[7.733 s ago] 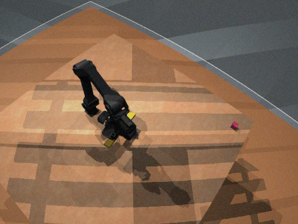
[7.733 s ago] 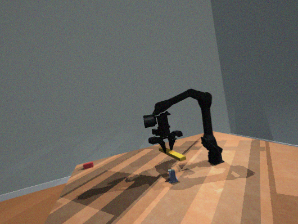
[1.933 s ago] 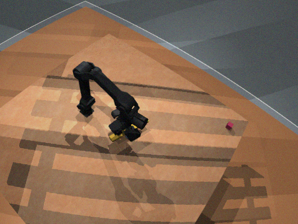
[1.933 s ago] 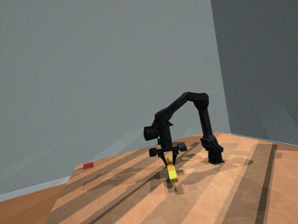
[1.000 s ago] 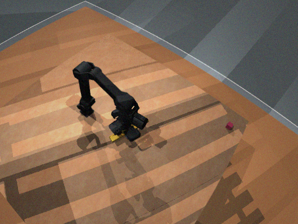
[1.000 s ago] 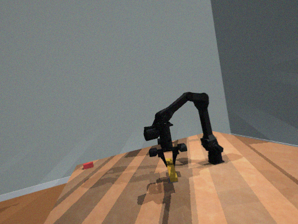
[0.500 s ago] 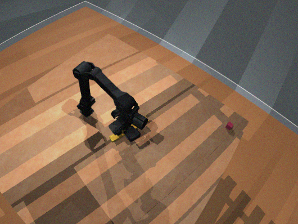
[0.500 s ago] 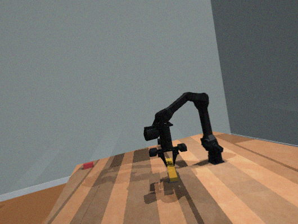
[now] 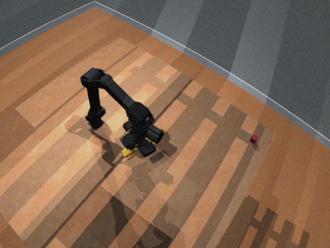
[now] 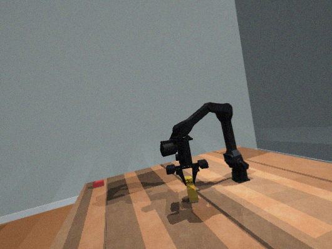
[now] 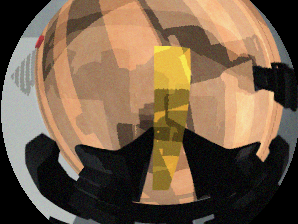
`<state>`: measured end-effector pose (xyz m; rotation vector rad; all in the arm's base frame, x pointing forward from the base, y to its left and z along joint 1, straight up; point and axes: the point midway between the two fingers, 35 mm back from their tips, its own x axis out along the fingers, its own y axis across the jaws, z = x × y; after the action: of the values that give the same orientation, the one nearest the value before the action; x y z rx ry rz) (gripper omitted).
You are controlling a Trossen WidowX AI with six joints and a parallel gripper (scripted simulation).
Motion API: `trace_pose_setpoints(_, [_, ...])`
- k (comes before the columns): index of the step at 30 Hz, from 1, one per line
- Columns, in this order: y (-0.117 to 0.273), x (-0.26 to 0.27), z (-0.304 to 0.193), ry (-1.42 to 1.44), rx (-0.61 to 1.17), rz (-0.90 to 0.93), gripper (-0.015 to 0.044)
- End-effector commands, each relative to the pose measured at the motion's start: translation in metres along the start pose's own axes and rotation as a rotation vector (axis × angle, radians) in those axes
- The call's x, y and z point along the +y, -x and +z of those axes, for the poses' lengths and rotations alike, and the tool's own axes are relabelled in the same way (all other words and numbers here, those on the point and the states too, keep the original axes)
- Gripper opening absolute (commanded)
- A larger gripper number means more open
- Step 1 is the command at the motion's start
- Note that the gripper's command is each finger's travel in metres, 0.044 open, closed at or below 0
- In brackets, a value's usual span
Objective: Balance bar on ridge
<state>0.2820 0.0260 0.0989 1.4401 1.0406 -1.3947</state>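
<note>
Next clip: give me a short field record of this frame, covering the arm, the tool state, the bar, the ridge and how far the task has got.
arm: bent over, tool pointing down at the wooden table
tool state: shut on the yellow bar
bar: gripped around its middle, an end sticking out on each side; table contact unclear
ridge: small red block near the table edge, far from the bar
task stage: bar not yet at the ridge, not released

We are looking at a worktop [image 9: 202, 187] of matt wood planks in mixed light and dark browns, smooth-looking. The arm [image 9: 118, 93] is showing as matt black, plastic-like, with no shine. The bar [image 10: 191, 191] is reading as flat matt yellow. The small block [image 9: 254, 139] near the worktop's far edge is looking matt crimson.
</note>
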Motion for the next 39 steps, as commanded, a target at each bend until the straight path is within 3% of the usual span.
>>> trace_pose_setpoints(1, [-0.0001,-0.0001,0.0,0.0,0.0,-0.001,0.0])
trace_pose_setpoints(7, [-0.0001,-0.0001,0.0,0.0,0.0,-0.001,0.0])
trace_pose_setpoints(14, [-0.0001,-0.0001,0.0,0.0,0.0,-0.001,0.0167])
trace_pose_setpoints(39, [-0.0001,-0.0001,0.0,0.0,0.0,-0.001,0.017])
